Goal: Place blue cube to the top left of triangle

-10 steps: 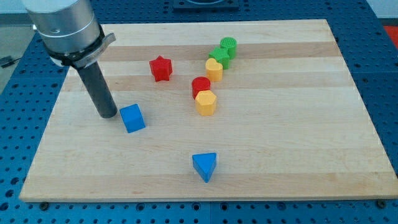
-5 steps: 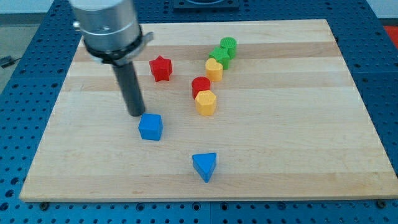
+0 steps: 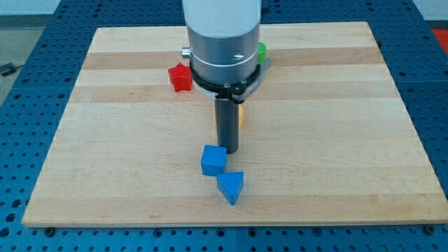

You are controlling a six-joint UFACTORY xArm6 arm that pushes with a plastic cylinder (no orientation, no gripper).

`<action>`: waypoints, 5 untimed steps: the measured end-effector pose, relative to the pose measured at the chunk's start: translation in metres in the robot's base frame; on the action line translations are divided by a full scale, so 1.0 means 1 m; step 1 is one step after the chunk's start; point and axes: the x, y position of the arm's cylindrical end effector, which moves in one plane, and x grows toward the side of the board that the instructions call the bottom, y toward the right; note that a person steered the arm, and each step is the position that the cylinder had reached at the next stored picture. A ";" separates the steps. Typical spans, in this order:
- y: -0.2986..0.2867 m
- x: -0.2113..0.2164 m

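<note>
The blue cube (image 3: 213, 160) lies on the wooden board (image 3: 105, 140) low in the middle. It sits just up and left of the blue triangle (image 3: 231, 187), with their corners touching or nearly so. My tip (image 3: 229, 150) stands right next to the cube's upper right edge. The rod rises from there into the grey arm housing (image 3: 222, 42).
A red star (image 3: 179, 77) lies to the left of the arm housing. A green block (image 3: 262, 50) and a sliver of a yellow block (image 3: 240, 115) show beside the arm. The arm hides the other blocks behind it.
My tip has swept from the view's left to the right and slightly down. The blue cube has slid with it, down and right, to the triangle's upper left.
</note>
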 end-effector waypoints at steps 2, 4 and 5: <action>-0.018 -0.018; -0.052 -0.013; -0.054 0.003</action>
